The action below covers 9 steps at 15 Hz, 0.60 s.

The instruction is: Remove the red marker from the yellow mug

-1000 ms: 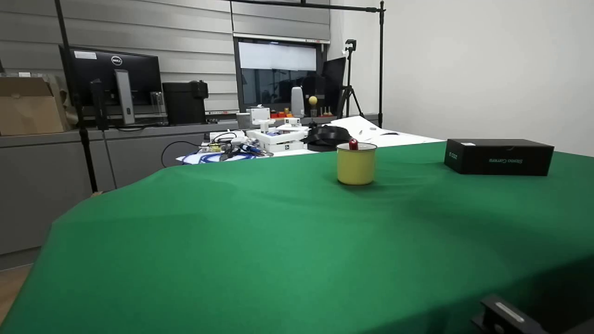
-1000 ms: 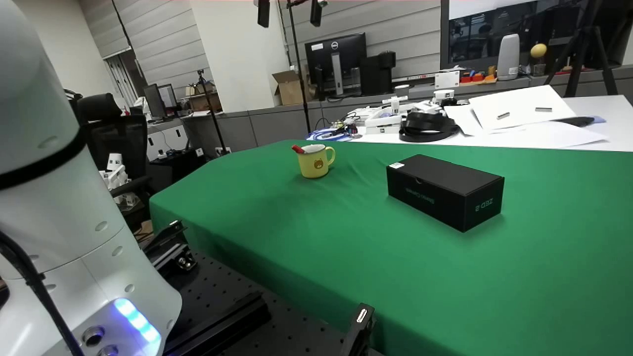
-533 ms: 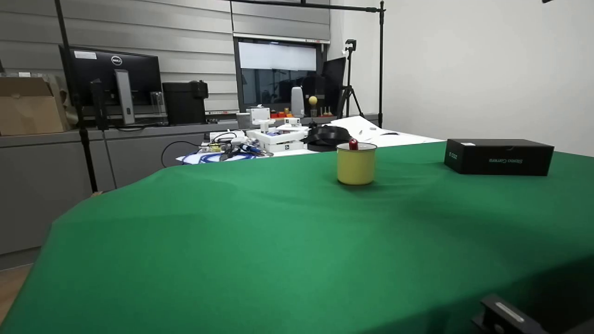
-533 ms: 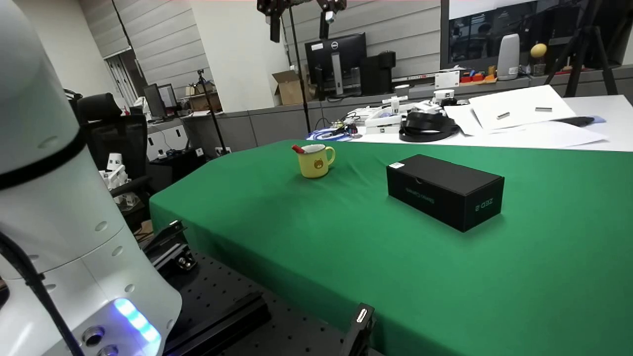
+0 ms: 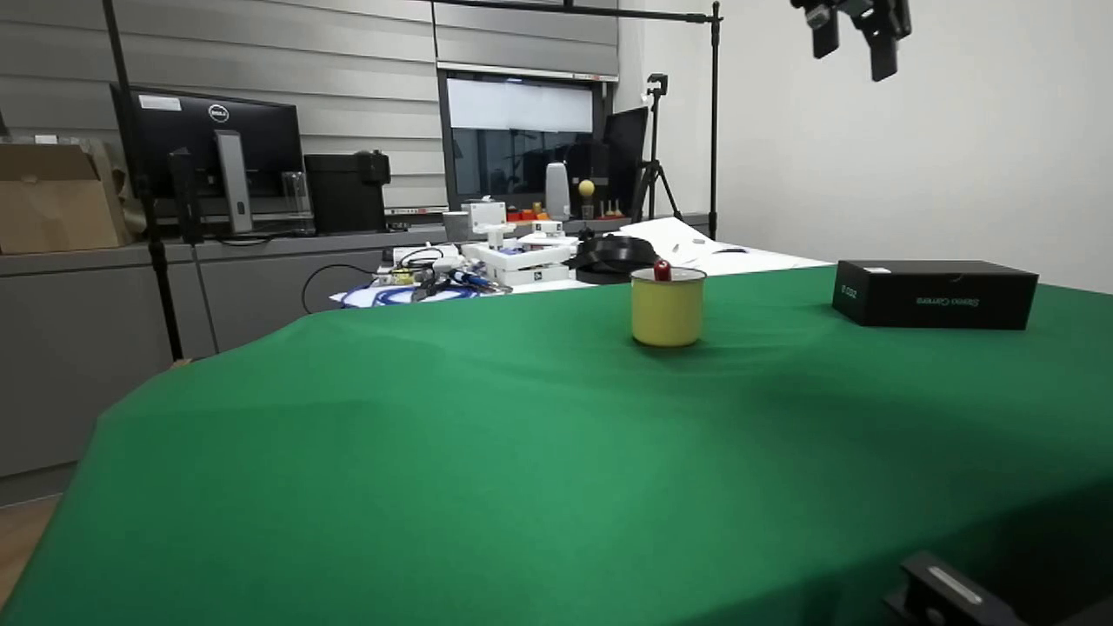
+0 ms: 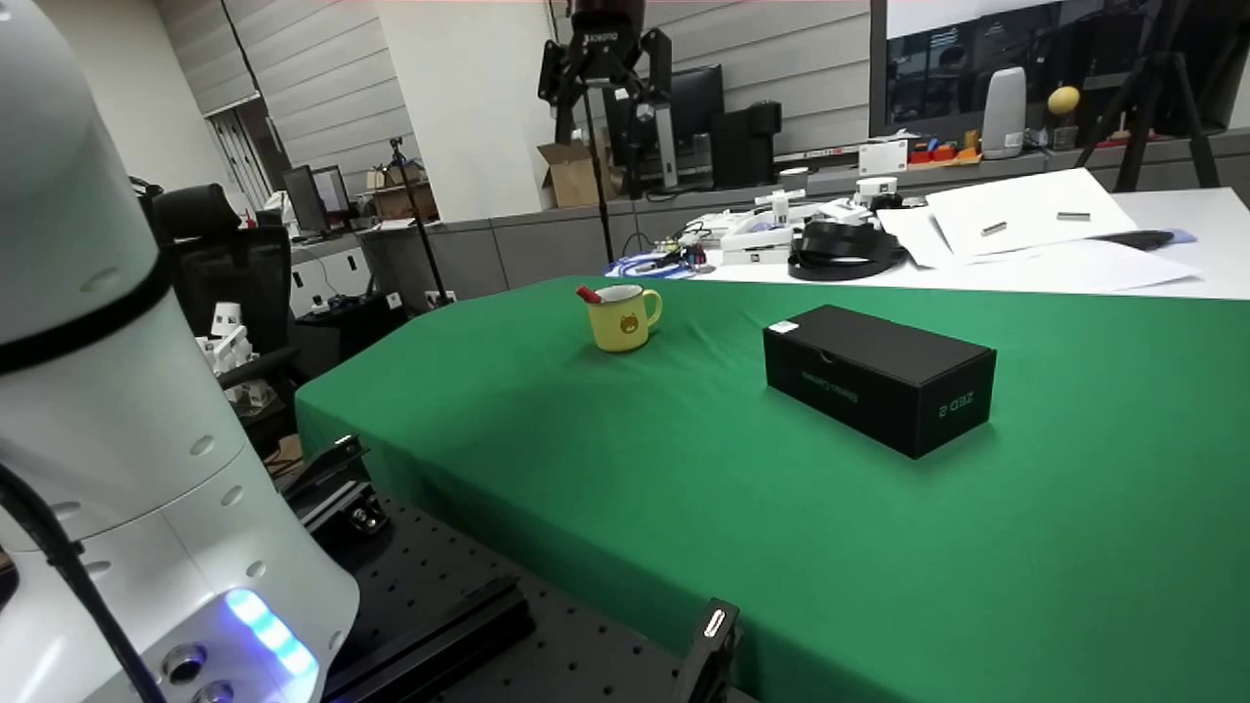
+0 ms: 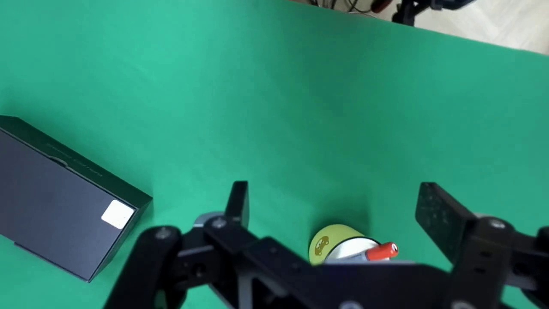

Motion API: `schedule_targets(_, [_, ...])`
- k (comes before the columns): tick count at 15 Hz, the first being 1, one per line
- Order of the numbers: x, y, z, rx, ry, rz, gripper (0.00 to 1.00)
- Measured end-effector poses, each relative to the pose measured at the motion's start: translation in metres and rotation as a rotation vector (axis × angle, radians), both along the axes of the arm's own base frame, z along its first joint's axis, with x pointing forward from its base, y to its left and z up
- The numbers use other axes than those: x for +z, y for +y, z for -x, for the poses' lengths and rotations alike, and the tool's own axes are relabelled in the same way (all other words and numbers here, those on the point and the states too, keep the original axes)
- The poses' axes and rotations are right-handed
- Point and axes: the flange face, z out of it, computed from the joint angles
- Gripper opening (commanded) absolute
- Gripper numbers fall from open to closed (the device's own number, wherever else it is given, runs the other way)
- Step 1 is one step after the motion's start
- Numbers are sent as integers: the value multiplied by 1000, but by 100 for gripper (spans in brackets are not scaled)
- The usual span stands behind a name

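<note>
Red marker [image 7: 381,252] is leaning in the yellow mug [image 6: 619,327], its red end poking out past the rim, the other end hidden. Mug is standing upright on the green cloth [image 6: 547,430], sitting near the far edge in both exterior views. Black box [image 6: 869,376] is lying flat on the same cloth, well apart from the mug, green running between the two. A broad stretch of cloth is reaching from the mug toward the near side, leaving plenty of room for moving. In the wrist view a cloth edge is cutting across the top right, a pale surface [image 7: 506,23] showing beyond. Gripper [image 7: 334,201] is hanging high above the cloth, apart from mug and marker, fingers [image 7: 441,219] standing wide apart and gripping nothing; its body is covering part of the mug in the wrist view. White table [image 6: 1221,239], cluttered, is showing past the far edge in both exterior views. White robot arm [image 6: 127,430] is filling the left side of an exterior view. Counting: one marker is showing, one mug, one black box, one gripper, two fingers.
</note>
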Motion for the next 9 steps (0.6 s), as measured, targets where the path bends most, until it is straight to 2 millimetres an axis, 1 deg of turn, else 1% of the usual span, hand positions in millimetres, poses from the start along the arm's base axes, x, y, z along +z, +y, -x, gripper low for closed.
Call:
schedule_targets(4, [-26, 43, -50, -183, 58, 2, 100])
schedule_targets(6, [-42, 61, -70, -270, 93, -4, 100])
schedule_targets(9, [-67, 81, -97, -397, 154, -32, 100])
